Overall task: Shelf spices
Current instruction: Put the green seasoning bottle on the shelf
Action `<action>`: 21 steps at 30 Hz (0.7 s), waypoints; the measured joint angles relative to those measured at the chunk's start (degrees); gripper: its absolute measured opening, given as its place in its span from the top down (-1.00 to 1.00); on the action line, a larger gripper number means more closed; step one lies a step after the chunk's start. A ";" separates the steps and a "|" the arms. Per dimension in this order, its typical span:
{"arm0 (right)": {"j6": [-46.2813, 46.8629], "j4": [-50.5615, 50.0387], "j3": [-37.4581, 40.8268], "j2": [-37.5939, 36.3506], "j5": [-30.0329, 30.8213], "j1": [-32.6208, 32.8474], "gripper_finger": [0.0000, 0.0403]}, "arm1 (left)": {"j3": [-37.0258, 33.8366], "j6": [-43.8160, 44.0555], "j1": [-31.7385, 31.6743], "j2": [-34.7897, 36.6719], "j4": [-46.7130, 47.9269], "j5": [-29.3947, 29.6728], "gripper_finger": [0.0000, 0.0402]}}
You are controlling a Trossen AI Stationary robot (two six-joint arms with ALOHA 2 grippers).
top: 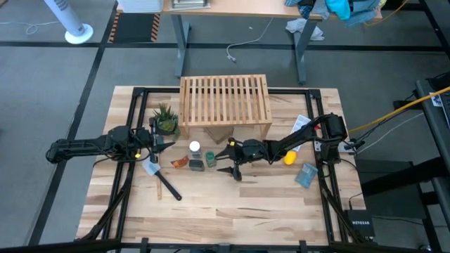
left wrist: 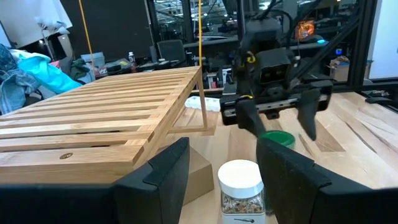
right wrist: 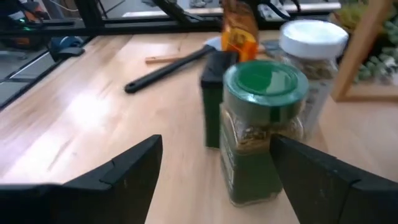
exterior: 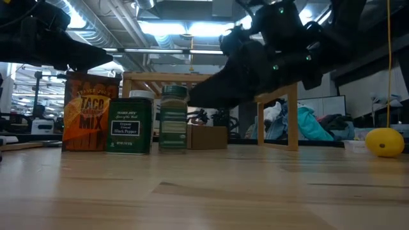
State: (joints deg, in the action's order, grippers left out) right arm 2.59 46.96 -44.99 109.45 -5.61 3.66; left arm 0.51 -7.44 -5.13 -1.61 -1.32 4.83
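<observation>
The light-wood slatted shelf (top: 225, 104) stands at the table's far middle. Four spices stand upright on the table in front of it: a white-capped jar (top: 194, 147), an orange packet (top: 180, 162), a dark tin (top: 195, 165) and a green-lidded jar (top: 209, 157). My right gripper (top: 223, 160) comes level from the table's right. It is open, and its fingers stand just short of the green-lidded jar (right wrist: 258, 130) without touching it. My left gripper (top: 163, 140) is open and points at the white-capped jar (left wrist: 241, 186) from the left, a little short of it.
A small potted plant (top: 166, 119) stands by the shelf's left leg, and a cardboard box (top: 219, 133) sits under the shelf. A black spatula (top: 167, 184) lies toward the near left. A yellow lemon (top: 289, 157) and a blue packet (top: 306, 174) lie beside the right arm.
</observation>
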 joint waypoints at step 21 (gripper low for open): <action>0.46 -1.90 -1.13 0.09 10.56 1.19 -0.50 | 0.00 0.00 0.01 0.00 0.00 0.01 0.10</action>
State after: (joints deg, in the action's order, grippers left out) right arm 3.05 45.05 -46.13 109.54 4.95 4.84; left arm 0.51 -7.44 -5.13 -1.61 -1.32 4.84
